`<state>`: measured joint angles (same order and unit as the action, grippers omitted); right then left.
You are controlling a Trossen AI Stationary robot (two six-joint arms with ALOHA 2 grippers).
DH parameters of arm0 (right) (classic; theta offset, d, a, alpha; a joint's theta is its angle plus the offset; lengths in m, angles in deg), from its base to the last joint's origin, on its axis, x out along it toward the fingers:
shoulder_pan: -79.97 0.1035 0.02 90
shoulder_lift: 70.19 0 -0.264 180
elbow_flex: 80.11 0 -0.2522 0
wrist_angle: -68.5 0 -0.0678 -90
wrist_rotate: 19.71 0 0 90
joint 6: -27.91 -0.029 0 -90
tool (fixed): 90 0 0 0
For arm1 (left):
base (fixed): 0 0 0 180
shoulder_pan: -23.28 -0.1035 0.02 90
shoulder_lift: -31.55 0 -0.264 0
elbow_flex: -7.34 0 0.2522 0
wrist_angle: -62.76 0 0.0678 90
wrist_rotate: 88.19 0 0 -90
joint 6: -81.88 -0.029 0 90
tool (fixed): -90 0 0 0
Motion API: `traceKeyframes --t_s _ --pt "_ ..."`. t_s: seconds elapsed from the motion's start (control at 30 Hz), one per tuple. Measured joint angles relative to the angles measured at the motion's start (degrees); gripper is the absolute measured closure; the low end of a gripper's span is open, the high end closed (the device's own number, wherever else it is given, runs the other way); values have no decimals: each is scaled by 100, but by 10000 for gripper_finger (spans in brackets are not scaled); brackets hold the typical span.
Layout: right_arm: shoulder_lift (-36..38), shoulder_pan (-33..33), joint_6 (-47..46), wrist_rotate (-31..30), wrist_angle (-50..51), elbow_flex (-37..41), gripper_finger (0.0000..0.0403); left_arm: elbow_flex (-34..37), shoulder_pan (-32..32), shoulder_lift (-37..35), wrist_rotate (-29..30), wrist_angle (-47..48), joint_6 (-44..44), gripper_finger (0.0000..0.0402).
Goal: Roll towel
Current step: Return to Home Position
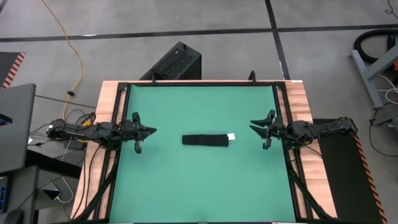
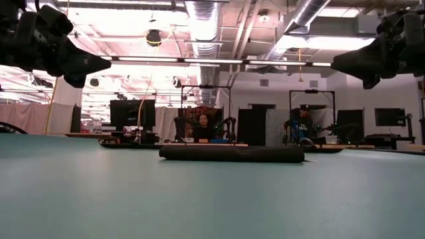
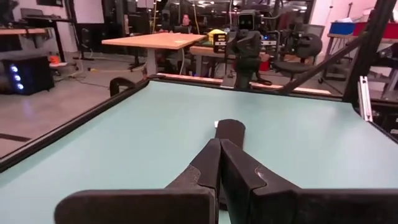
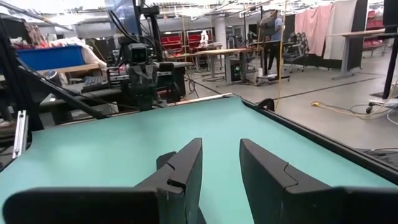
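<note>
The black towel (image 1: 204, 140) lies rolled into a narrow bar in the middle of the green mat (image 1: 199, 186), its small white tag (image 1: 231, 136) at the right end. In the low view the towel (image 2: 231, 154) is a low dark roll resting on the mat. My left gripper (image 1: 153, 131) hangs above the mat's left side, shut, with nothing between its fingers; in its wrist view the towel (image 3: 231, 129) shows just beyond the gripper (image 3: 219, 144). My right gripper (image 1: 252, 124) hangs above the mat's right side, open and empty, seen up close as the gripper (image 4: 221, 149).
A black frame (image 1: 118, 99) borders the mat on the wooden table (image 1: 298, 93). A black box (image 1: 174, 62) stands on the floor behind the table. Green mat lies bare on all sides of the towel. People sit at desks in the room beyond.
</note>
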<state>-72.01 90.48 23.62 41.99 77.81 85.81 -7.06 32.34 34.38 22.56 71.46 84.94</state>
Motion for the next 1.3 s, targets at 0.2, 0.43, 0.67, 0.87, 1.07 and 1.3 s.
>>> traceKeyframes --t_s 0.2,0.43,0.67,0.87,1.07,1.3 --pt "0 -2 -20 -4 -39 2 271 0 -2 0 204 75 -166 401" --pt "0 -2 -20 -4 -46 2 271 0 -4 0 205 83 -143 401" --pt "0 -2 -22 -7 -52 2 271 0 -4 0 210 86 -136 401" --pt "0 -2 -22 -11 -56 2 271 0 -4 0 212 87 -136 402" --pt "0 -2 -22 -15 -58 2 271 0 -4 0 213 90 -135 401" --pt "0 -2 -23 -17 -61 2 271 0 -4 0 212 90 -136 401"
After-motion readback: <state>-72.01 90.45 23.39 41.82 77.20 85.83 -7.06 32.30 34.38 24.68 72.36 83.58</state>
